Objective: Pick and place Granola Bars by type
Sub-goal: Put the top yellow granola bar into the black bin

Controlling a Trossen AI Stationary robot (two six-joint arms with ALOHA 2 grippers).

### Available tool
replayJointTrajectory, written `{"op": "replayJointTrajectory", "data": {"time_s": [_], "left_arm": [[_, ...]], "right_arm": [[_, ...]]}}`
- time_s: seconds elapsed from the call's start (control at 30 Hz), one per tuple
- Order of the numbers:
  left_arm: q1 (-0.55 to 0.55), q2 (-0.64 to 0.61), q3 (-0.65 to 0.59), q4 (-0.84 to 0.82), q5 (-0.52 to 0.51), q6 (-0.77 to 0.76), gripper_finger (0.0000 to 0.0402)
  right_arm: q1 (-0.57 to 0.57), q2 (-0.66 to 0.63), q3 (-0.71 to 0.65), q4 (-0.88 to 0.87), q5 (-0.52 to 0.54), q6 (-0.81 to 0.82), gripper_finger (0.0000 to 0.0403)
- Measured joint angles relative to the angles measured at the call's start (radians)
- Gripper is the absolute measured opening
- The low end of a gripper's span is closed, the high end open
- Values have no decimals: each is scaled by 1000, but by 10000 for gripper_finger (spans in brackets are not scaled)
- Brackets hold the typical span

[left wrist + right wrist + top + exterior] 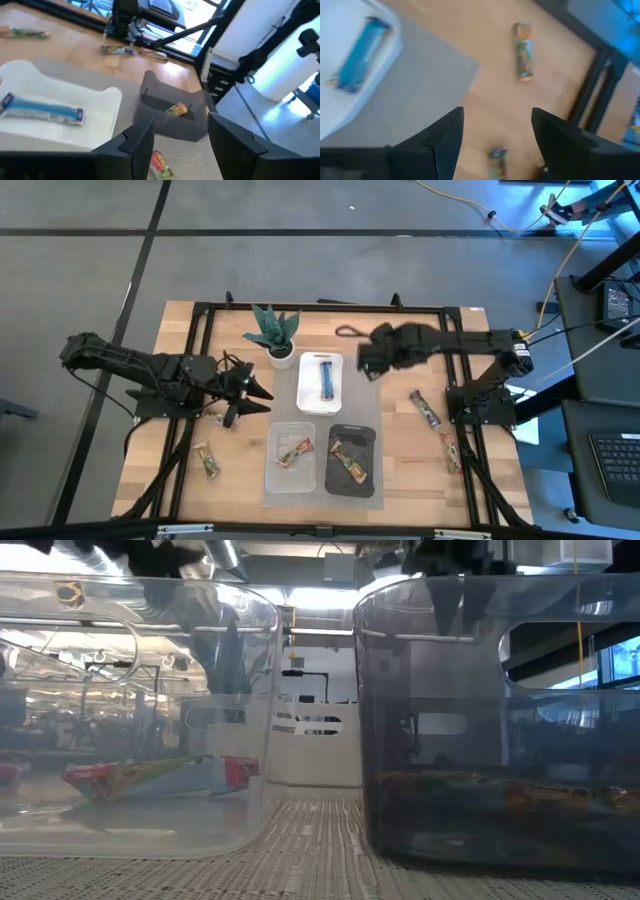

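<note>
Sorting under way: the white tray (321, 402) holds a blue bar (326, 377), with the clear tray (270, 473) and black tray (371, 478) below it each holding one. Both the left gripper (262, 392) and right gripper (366, 366) flank the white tray with fingers apart, empty. Next, the right must reach a loose bar (425, 408) to that tray's right.

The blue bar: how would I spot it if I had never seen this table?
Find the potted plant at the table's far edge. Right beside it sits the white tray, and the blue bar lies alone in it. It is the only blue wrapper; the other bars are green-and-tan, reddish or dark purple-and-silver.
</note>
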Motion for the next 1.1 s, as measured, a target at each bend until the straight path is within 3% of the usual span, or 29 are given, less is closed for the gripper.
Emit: {"op": "replayJointTrajectory", "data": {"time_s": [0.3,0.4,0.57,0.73,1.1], "left_arm": [[55,2,-40,3,2,-10,174],[78,2,-40,6,1,-10,175],[125,2,-40,8,0,-10,172],[178,2,-40,6,-2,-10,171],[246,2,-40,0,-3,12,175]], "right_arm": [[-358,0,-129,272,-135,-469,236],[-467,0,-211,376,-147,-563,236],[-628,0,-348,567,-287,-691,236],[-708,0,-492,752,-340,-822,236],[-731,0,-715,989,-364,-853,236]]}}
